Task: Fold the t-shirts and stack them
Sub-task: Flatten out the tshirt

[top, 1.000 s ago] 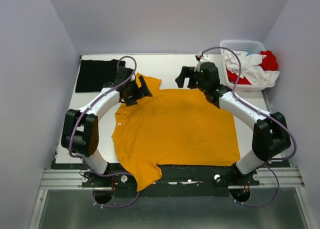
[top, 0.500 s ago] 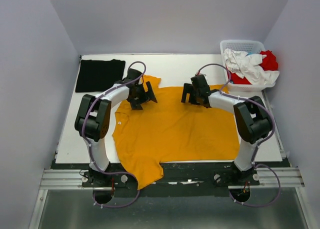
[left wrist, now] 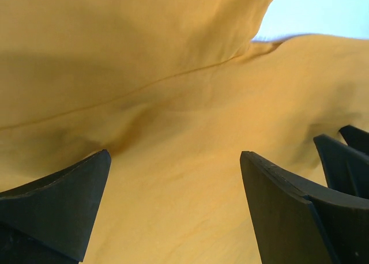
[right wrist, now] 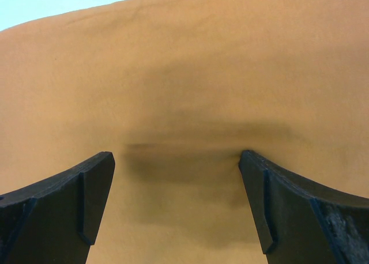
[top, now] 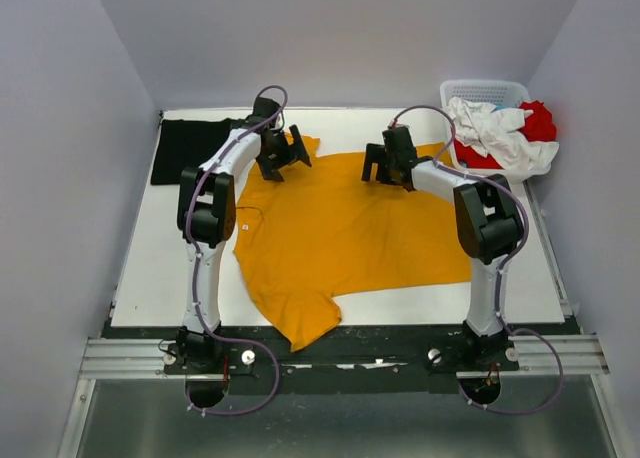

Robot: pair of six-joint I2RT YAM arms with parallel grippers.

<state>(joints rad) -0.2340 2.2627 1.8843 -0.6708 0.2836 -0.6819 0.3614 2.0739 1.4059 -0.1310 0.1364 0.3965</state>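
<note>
Basket (top: 484,86): white plastic lattice at the far right corner, heaped with crumpled white t-shirts (top: 497,130) and a red t-shirt (top: 539,121).
Mustard t-shirt (top: 350,228): smooth soft cloth spread flat on the white table (top: 520,278), one sleeve over the near edge.
Tag (top: 243,227): small, white, at the shirt's left edge; too small to read.
Black t-shirt (top: 190,148): folded rectangle at the far left corner.
Left gripper (top: 287,156): jaws wide, above the mustard sleeve, holding nothing.
Right gripper (top: 385,171): jaws wide, above the far hem, holding nothing.

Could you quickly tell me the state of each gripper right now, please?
Left gripper: open, holding nothing, over the orange shirt.
Right gripper: open, holding nothing, over the same shirt.
</note>
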